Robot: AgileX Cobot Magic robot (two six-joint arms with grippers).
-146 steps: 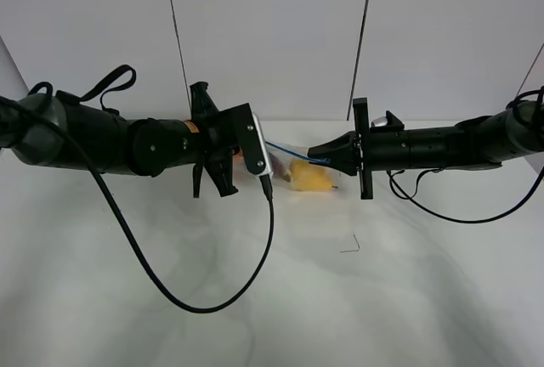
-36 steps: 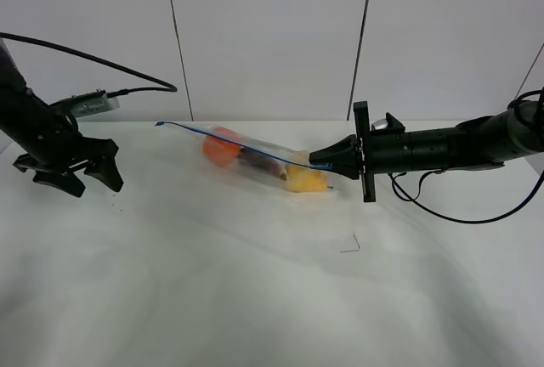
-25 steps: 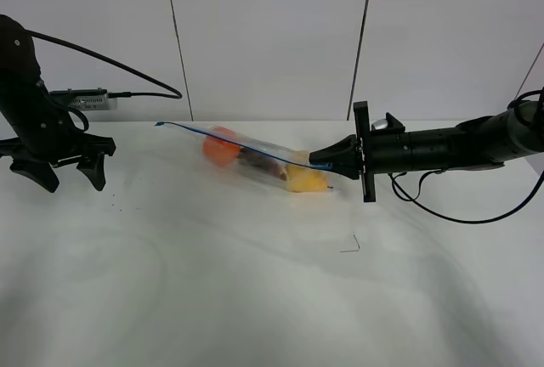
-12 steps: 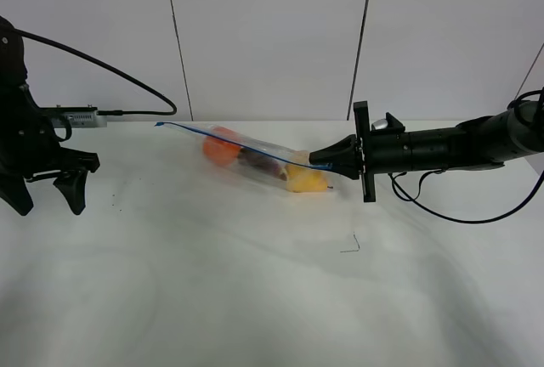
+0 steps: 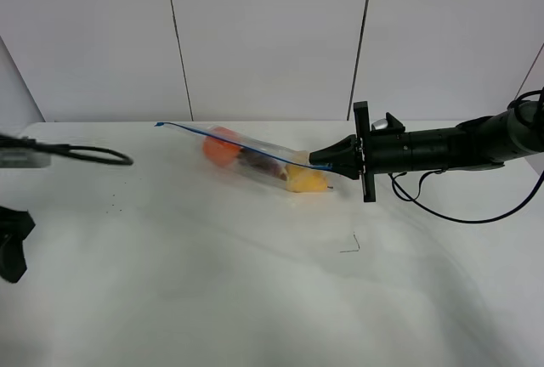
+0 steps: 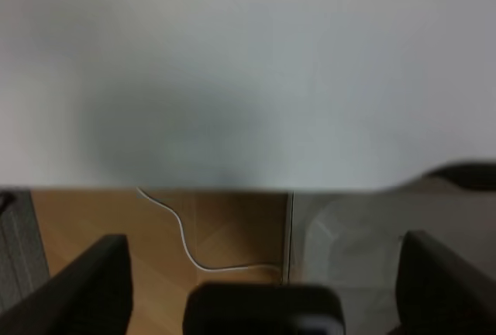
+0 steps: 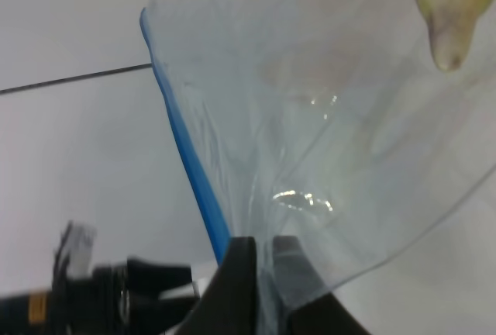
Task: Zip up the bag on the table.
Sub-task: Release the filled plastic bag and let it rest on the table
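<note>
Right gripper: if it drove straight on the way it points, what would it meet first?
The right gripper is shut on a corner of the bag; pushing on, it would likely press into the yellow pear inside, just ahead, though depth is unclear.

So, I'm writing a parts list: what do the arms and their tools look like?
Almost everything visible is black. The right arm is a thick cylinder with a flat flange before a tapering right tool, with a thin black cable beneath. The left tool has broad black fingers.
</note>
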